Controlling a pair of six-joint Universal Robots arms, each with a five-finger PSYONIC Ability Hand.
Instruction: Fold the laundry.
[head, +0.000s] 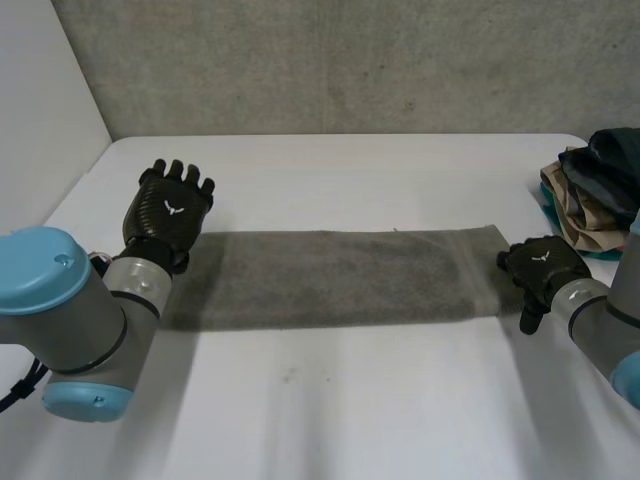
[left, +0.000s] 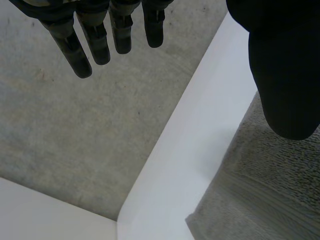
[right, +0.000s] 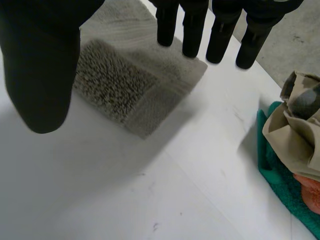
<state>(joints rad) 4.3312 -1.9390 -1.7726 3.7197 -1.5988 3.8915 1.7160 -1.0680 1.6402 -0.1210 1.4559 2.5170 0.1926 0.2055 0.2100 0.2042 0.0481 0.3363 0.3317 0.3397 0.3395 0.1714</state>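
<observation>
Grey towel (head: 340, 278) lies flat; we see left hand (head: 168, 210) and right hand (head: 540, 268) straight-fingered, gripping nothing.

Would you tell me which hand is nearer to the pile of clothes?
Right. The right hand is at the end of the grey towel nearest the pile of clothes; the left hand is at its opposite end.
</observation>
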